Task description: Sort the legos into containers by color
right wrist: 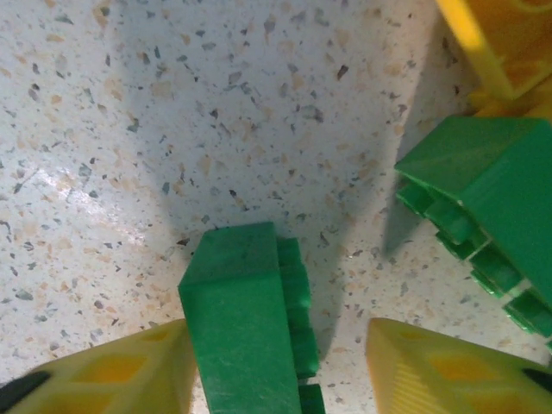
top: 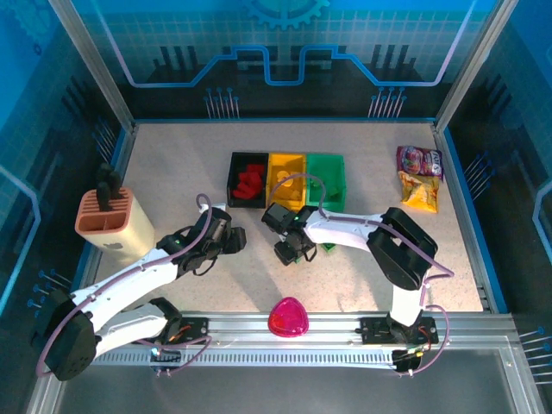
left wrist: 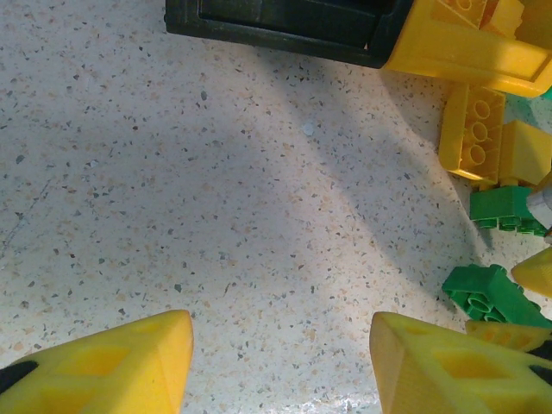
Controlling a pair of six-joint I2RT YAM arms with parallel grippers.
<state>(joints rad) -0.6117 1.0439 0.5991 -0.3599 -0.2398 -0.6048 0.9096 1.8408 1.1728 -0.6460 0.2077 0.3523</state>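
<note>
White arms [top: 129,280], yellow pincer fingers [left wrist: 112,371].

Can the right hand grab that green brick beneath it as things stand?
Likely yes: the green brick sits between the right hand's open fingers; the neighbouring green brick lies apart.

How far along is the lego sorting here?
Done so far: red bricks sit in the black bin, some yellow ones in the yellow bin. In hand: the right gripper straddles a green brick, not yet clamped. Left: other green bricks and two yellow bricks lie loose nearby; the left gripper is open, empty.
</note>
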